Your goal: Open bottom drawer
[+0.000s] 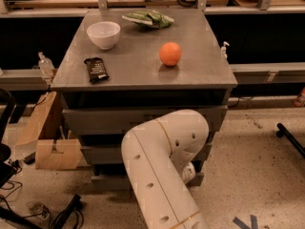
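Camera view looks down on one grey cabinet [138, 78] with three drawer fronts. On its top lie four things: one white bowl [103, 34] with nothing in it, one orange [170, 54], one dark snack packet [96, 69] and one green bag [148, 19] at the back edge. The bottom drawer [108, 181] is the lowest front, just above the floor; its middle and knob are hidden behind the robot's pale arm [159, 175]. The gripper [189, 172] is low, right at that drawer's front, mostly hidden by the arm, so I cannot tell whether it is open or closed. One cardboard box [52, 152] stands on the floor left of the cabinet.
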You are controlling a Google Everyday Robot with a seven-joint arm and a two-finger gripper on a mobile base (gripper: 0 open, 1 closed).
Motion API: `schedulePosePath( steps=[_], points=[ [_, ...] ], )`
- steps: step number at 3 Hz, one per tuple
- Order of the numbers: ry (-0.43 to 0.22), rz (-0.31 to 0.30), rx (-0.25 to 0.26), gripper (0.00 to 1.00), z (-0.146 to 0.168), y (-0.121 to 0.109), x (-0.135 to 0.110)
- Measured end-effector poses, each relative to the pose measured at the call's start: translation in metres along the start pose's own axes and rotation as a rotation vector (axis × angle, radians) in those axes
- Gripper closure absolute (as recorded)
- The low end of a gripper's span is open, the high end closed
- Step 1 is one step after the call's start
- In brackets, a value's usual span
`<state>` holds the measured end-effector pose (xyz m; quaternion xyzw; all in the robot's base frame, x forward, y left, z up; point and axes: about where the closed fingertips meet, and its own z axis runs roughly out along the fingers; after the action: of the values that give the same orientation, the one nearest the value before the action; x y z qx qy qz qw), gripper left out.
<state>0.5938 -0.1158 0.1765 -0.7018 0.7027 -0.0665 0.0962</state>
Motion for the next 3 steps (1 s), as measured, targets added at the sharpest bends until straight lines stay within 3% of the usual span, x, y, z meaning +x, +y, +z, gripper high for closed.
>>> schedulePosePath(
  steps=[1,2,3],
  points=[
    [-0.01,0.004,-0.019,0.16,0.009,0.003,0.0],
    [-0.007,0.018,-0.009,0.49,0.002,0.006,0.004],
    [0.015,0.032,-0.002,0.7,-0.012,0.022,0.011]
  ],
)
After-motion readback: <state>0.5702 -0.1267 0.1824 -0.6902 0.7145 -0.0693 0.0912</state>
